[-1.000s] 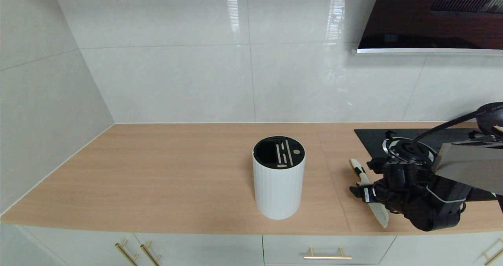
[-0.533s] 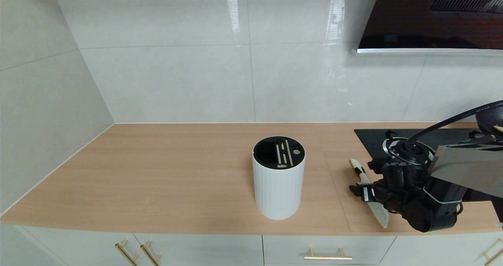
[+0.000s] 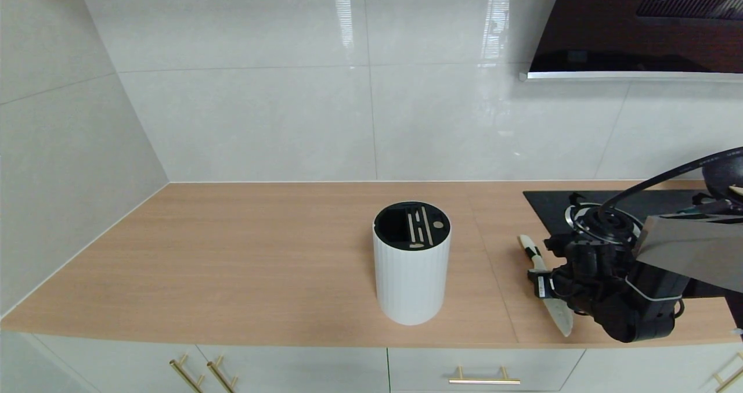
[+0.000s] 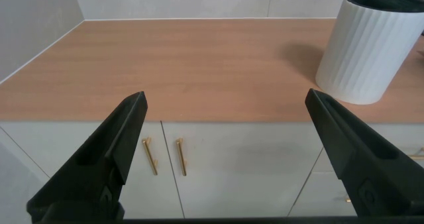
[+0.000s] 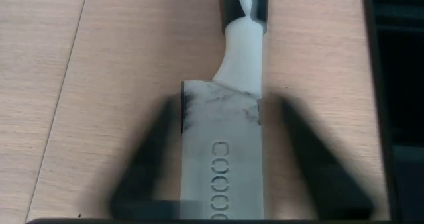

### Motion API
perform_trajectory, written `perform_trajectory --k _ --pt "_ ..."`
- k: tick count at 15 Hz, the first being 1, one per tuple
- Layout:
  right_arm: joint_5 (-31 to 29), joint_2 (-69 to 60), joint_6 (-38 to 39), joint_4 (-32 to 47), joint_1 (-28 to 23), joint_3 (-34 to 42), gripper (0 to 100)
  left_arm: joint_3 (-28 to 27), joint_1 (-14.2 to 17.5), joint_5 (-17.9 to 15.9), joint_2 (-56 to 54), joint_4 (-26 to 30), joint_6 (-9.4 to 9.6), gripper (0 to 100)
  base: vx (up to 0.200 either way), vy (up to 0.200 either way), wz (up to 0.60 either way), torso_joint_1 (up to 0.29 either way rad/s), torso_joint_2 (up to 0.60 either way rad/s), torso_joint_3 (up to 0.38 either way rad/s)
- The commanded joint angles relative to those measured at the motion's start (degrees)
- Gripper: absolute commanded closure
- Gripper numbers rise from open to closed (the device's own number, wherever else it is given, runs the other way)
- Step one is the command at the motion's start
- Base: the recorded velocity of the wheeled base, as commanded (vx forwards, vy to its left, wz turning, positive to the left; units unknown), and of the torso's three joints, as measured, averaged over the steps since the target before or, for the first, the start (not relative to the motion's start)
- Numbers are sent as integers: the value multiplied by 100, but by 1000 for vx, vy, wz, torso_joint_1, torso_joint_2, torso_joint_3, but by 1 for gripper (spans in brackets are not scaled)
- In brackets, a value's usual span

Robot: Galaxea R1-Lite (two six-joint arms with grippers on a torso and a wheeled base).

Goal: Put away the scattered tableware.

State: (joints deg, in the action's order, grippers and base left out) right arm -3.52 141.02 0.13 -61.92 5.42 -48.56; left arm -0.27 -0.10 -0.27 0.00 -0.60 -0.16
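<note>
Desk (image 3: 232, 253), wood-topped, runs along the tiled wall, with a hob (image 3: 551, 207) set into its right end. White ribbed holder (image 3: 411, 277) stands upright near the front edge, well apart from the hob; its black slotted top faces up, so a blade should go in point down.

Left claw (image 4: 226, 95) is spread wide, holding nothing, and hangs off the front of the desk by the cupboard handles (image 4: 162, 156). Judged parked.

Right claw (image 3: 545, 285) is low over the knife (image 3: 560, 317), which lies flat between holder and hob, handle toward the wall, tip toward the front edge.

Head view gives the knife's place but hides the contact. Right wrist view shows the claw astride the blade near its heel. Pinching or merely set about it: cannot tell. Step judged: grasping the knife.
</note>
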Motion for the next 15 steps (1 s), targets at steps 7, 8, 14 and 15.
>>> perform_trajectory --k 7,8,14,15 --pt "1 -13 -5 4 2 4 100 0 1 0 0 -2 -2 0 0 0 0 0 0 0" --pt "1 -22 4 4 2 4 100 0 1 0 0 -2 -2 0 0 0 0 0 0 0" --pt "-8 -1569 110 30 -6 531 100 0 1 0 0 -2 -2 0 0 0 0 0 0 0" --pt "1 -1938 110 48 2 584 100 0 1 0 0 -2 -2 0 0 0 0 0 0 0"
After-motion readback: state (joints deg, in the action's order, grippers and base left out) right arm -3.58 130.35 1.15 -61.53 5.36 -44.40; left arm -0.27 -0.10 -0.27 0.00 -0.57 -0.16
